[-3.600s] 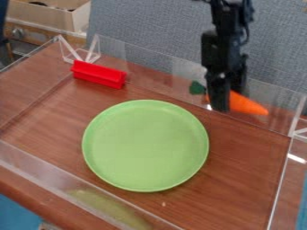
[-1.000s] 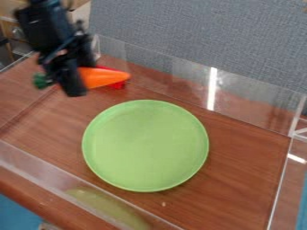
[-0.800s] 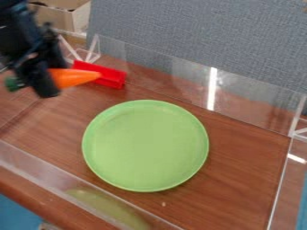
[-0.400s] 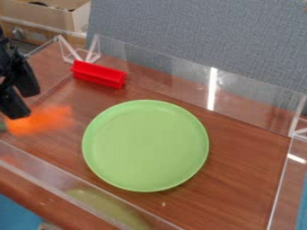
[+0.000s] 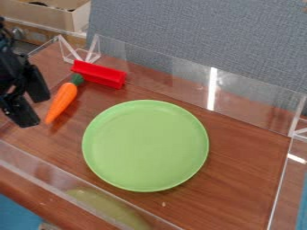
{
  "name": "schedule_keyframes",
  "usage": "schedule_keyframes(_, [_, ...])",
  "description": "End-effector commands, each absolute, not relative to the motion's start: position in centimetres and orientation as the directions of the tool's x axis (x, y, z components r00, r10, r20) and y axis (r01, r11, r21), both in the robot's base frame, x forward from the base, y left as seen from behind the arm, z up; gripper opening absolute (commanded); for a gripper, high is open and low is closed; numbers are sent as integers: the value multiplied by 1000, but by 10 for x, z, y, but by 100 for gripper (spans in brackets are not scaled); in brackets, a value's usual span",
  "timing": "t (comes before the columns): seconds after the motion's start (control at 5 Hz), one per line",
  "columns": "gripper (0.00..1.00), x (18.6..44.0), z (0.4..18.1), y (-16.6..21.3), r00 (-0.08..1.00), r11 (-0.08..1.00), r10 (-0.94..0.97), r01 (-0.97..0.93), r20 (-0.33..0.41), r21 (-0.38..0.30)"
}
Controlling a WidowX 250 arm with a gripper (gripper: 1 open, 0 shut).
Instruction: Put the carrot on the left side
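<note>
Orange carrot (image 5: 61,101) with small green stub at its thick end. Black gripper (image 5: 21,88). Plain light green plate (image 5: 145,144). Red rectangular block (image 5: 99,74). Reddish-brown wood-grain table (image 5: 246,171). Clear see-through walls (image 5: 252,97), grey-blue backdrop (image 5: 204,31).

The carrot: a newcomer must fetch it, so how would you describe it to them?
Find the round green plate mid-table, then look to its left. There the carrot lies on the wood, beside the black gripper. It is orange and tapered with a green stub, unlike the red block behind.
</note>
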State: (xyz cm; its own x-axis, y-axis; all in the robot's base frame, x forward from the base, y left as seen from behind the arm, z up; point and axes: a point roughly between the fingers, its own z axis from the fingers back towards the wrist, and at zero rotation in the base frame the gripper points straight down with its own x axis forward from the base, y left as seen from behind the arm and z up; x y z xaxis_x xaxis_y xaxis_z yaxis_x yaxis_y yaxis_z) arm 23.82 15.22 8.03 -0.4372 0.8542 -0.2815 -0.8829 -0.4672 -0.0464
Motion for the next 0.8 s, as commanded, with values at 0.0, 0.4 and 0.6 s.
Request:
schedule_keyframes(0.0, [100,258,94,154,-382,-421,879,-903,-285,-89])
schedule_keyframes(0.4, [100,275,110,171,-404,-451,863,-887,-305,-101])
schedule_keyframes(0.6, [100,280,110,181,-418,-466,856,-878,-305,-106])
